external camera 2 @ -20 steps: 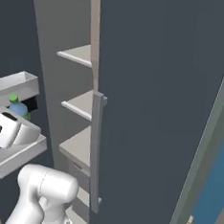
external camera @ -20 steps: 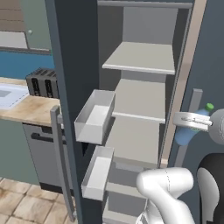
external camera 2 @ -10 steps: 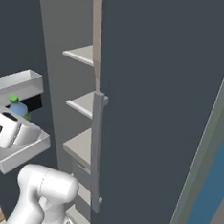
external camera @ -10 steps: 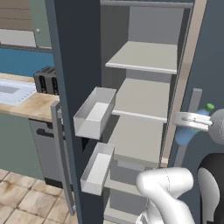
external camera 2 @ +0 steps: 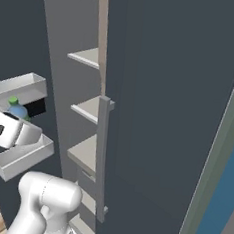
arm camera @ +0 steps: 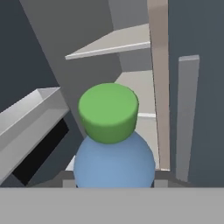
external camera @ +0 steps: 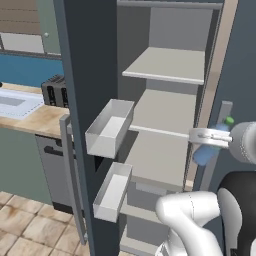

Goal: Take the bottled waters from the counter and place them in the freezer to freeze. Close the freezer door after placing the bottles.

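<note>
My gripper is shut on the clear blue bottled water with its green cap, holding it in the air at the right edge of the open freezer, level with the middle shelf. In the right base view the bottle sits above the gripper, in front of the door bins. The hand view looks down on the cap and blue body. The freezer door stands open to the left. The counter lies far left.
Two white bins jut from the open door's inner side. The plain door's vertical handle stands just right of the opening. A toaster and sink are on the counter, with a dishwasher below.
The base has crept a little, so the counter and toaster slide slightly right in the left base view. The gripper keeps the same hold on the blue bottle.
</note>
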Tool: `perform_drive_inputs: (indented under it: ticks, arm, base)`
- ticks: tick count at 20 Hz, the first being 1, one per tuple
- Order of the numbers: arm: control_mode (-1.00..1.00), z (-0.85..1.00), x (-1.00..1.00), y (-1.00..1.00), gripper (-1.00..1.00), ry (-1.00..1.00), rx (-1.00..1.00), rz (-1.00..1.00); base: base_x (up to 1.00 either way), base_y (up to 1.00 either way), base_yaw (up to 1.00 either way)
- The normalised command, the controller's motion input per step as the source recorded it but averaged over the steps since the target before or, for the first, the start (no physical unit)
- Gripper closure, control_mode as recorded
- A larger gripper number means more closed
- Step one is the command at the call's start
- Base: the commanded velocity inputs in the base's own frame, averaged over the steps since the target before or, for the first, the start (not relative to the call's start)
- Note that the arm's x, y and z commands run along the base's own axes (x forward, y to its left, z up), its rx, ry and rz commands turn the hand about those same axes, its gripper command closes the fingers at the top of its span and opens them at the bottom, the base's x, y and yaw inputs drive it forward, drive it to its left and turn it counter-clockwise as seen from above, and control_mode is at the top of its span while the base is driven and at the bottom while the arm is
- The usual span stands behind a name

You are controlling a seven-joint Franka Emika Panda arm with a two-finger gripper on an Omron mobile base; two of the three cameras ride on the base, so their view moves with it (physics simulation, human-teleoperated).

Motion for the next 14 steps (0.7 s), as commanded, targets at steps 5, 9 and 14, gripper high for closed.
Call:
perform_drive_inputs:
  ticks: [5, 9, 14]
  arm:
    - [-1.00, -0.04, 0.32, 0.01, 1.00, 0.00, 0.00, 0.04]
    - [-1.00, -0.04, 0.35, 0.00, 1.00, 0.00, 0.00, 0.05]
    - [-1.00, -0.16, 0.31, 0.11, 1.00, 0.00, -0.04, 0.02]
  base:
    - [0.00, 0.00, 0.00]
    - [0.00, 0.00, 0.00]
    - [0.00, 0.00, 0.00]
